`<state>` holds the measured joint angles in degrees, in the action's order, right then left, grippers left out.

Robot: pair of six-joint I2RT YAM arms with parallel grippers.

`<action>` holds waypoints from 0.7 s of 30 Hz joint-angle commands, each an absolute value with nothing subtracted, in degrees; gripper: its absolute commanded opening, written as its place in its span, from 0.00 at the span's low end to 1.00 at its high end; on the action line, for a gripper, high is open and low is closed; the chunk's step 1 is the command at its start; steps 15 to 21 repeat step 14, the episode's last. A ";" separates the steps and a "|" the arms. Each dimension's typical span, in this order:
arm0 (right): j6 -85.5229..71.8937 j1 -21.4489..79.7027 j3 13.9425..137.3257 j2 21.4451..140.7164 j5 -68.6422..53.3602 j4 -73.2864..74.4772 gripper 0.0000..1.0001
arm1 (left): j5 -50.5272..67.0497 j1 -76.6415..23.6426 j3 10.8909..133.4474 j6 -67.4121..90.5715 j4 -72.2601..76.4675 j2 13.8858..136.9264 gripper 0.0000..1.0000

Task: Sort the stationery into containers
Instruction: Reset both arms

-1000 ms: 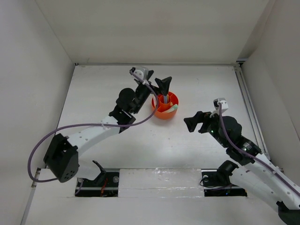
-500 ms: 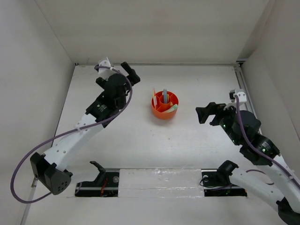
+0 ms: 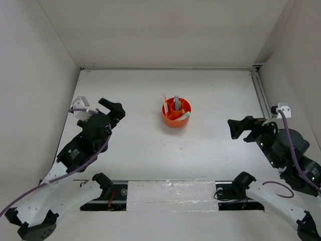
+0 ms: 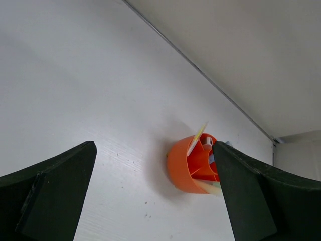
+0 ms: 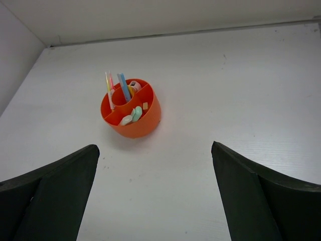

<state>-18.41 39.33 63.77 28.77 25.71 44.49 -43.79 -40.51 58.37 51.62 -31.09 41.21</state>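
Note:
The round orange organiser (image 3: 176, 113) stands at the table's middle, toward the back. It also shows in the right wrist view (image 5: 131, 108) and the left wrist view (image 4: 193, 165). Pens and a thin yellow pencil (image 5: 108, 89) stand upright in it, with a blue pen (image 5: 123, 86) in the central cup. Pale yellow and green markers (image 5: 131, 115) and a tiny tan block (image 5: 145, 106) lie in the front compartments. My left gripper (image 3: 112, 109) is open and empty, well left of the organiser. My right gripper (image 3: 237, 127) is open and empty, well to its right.
White walls close the table on the left, back and right. A metal rail (image 3: 264, 108) runs along the right edge. The arm bases (image 3: 170, 193) sit on a strip at the near edge.
My left gripper has pulled away from the organiser, swinging left and back toward the near-left. My right gripper has drawn back to the right. The organiser has not moved.

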 commanded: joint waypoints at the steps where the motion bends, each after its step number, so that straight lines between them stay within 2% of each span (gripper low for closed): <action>1: -16.44 38.94 66.88 27.34 28.56 46.67 1.00 | -42.28 -40.69 55.11 51.86 -33.40 34.65 0.99; 8: -16.44 38.94 68.38 25.58 29.71 47.81 1.00 | -45.61 -40.69 53.44 53.88 -39.80 26.90 0.99; 21: -16.44 38.94 67.85 28.21 28.66 47.81 1.00 | -46.23 -40.69 53.44 54.76 -39.81 26.28 0.99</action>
